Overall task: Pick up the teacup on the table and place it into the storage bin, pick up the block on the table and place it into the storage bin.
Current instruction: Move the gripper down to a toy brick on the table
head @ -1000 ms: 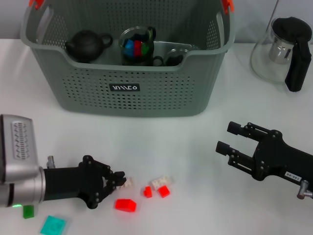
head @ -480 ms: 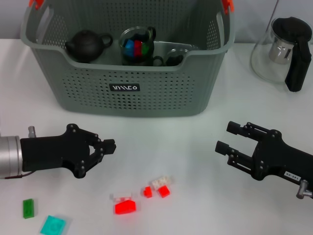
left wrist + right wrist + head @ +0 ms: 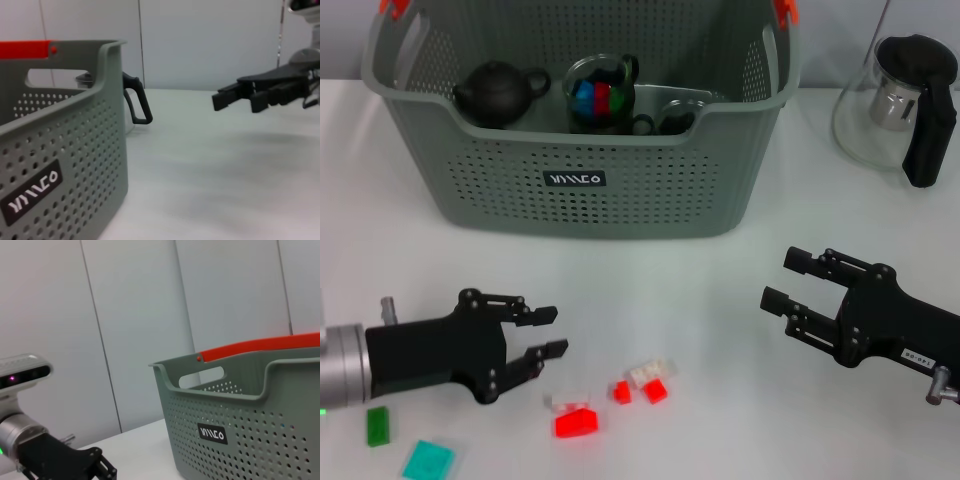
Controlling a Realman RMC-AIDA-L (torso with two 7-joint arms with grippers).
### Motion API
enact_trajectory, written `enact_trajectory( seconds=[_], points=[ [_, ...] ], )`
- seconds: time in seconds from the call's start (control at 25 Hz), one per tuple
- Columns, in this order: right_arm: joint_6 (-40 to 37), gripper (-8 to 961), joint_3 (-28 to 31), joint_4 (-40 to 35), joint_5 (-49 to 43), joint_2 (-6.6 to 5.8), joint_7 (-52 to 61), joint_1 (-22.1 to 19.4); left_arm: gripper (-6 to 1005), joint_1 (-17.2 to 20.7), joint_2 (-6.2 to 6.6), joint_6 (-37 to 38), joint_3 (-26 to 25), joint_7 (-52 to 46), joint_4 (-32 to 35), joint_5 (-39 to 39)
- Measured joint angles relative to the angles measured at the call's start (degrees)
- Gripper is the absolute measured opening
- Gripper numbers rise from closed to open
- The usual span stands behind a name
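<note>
Several small blocks lie on the table near the front: a red block [image 3: 576, 422], a pale one [image 3: 566, 400] touching it, and a red-and-white cluster [image 3: 648, 382]. My left gripper [image 3: 550, 331] hovers open just left of them, holding nothing. The storage bin [image 3: 570, 205] stands at the back; inside it a glass teacup [image 3: 600, 95] holds coloured blocks. My right gripper [image 3: 788, 282] stays open and empty at the right, and it shows across the table in the left wrist view [image 3: 239, 96]. The bin [image 3: 240, 410] shows at the lower right of the right wrist view.
A dark teapot [image 3: 498, 92] and a second glass cup [image 3: 672, 118] sit in the bin. The glass pitcher [image 3: 900, 105] with a black handle stands at the back right. A green block [image 3: 378, 426] and a teal tile [image 3: 427, 460] lie at the front left.
My left gripper lifted away from the blocks shut, swung left, then came back down toward them and opened. The pale block now lies against the red one. The right arm has not moved.
</note>
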Motion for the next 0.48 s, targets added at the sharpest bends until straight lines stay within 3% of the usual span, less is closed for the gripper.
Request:
enact_trajectory(
  seconds=[0.4,0.48],
  points=[
    [-0.12,637,0.0,0.02,-0.06,0.0,0.03,0.05,535,2.69,-0.89,0.65,0.46,3.42,-0.43,2.81],
    [-0.1,638,0.0,0.06,-0.15,0.0,0.04,-0.02,535,2.82,-0.89,1.11,0.46,3.45,-0.65,4.1]
  ],
)
